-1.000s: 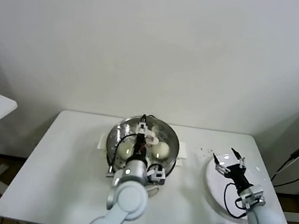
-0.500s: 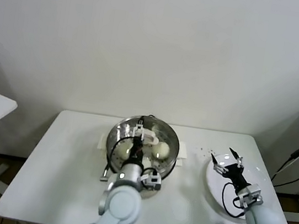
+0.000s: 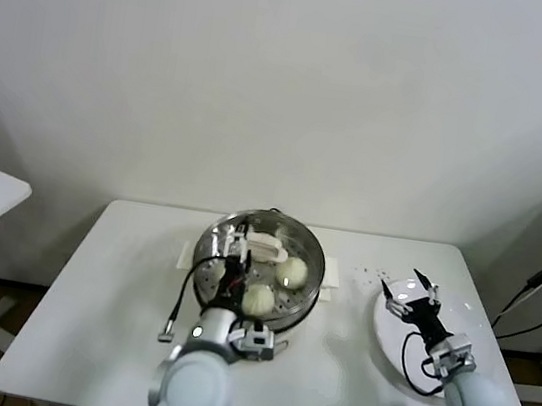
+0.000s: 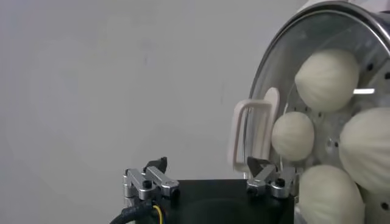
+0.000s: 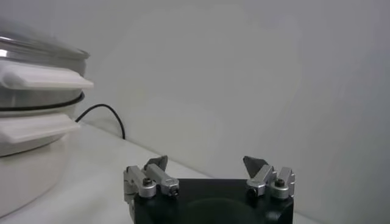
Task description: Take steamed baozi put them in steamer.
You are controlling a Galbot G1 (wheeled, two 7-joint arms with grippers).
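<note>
The left gripper (image 3: 235, 249) is wide, holding nothing, over the steamer's (image 3: 299, 303) lid, just left of its handle. Four baozi (image 4: 327, 78) sit inside. The right gripper (image 3: 410, 290), also wide, hangs over the plate (image 3: 388, 341).

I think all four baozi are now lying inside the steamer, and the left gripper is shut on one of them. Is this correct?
Not quite. All four steamed baozi do lie inside the steamer, but the left gripper is open and holds nothing; its fingers stand apart by the lid's handle. The left wrist view shows this.
</note>
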